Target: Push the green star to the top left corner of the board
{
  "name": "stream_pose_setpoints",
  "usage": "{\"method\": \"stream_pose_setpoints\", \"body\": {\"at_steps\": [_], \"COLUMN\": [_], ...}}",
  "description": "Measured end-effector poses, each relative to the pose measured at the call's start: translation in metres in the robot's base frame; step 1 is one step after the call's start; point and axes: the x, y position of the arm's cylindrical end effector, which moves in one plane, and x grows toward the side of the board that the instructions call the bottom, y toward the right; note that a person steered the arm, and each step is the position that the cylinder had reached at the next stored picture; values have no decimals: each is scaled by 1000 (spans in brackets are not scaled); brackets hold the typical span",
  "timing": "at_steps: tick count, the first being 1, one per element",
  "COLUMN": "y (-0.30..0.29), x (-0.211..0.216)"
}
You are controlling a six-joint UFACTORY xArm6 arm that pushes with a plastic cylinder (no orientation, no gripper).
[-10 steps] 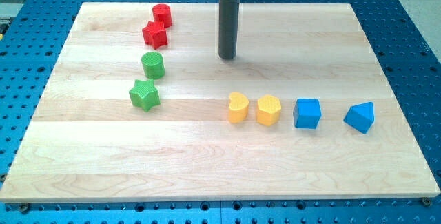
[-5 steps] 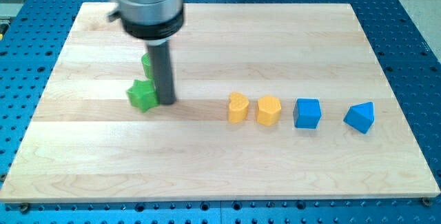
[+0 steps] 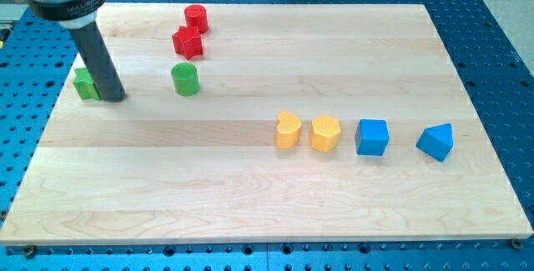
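Observation:
The green star point(image 3: 84, 84) lies near the board's left edge, partly hidden behind my rod. My tip point(image 3: 114, 98) rests on the board right against the star's right side, a little lower in the view. The green cylinder point(image 3: 185, 80) stands well to the right of the tip. The top left corner of the wooden board point(image 3: 104, 9) is above the star.
A red cylinder point(image 3: 196, 18) and a red star point(image 3: 188, 42) sit near the top, above the green cylinder. A yellow heart point(image 3: 288, 130), a yellow hexagon point(image 3: 325, 133), a blue cube point(image 3: 372, 137) and a blue wedge point(image 3: 436, 142) form a row at the right.
My tip came from the top middle to the star's right side, then swept left and up. The green star slid with it to the left edge. Other blocks stayed put.

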Motion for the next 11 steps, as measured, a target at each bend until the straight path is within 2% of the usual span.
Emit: {"method": "stream_pose_setpoints", "body": {"at_steps": [1, 2, 3, 4, 5, 6, 8, 9, 10, 11], "y": [9, -11, -13, -4, -14, -45, -21, -41, -77, -78], "x": [44, 38, -15, -30, 10, -11, -102, -58, -61, -100]}}
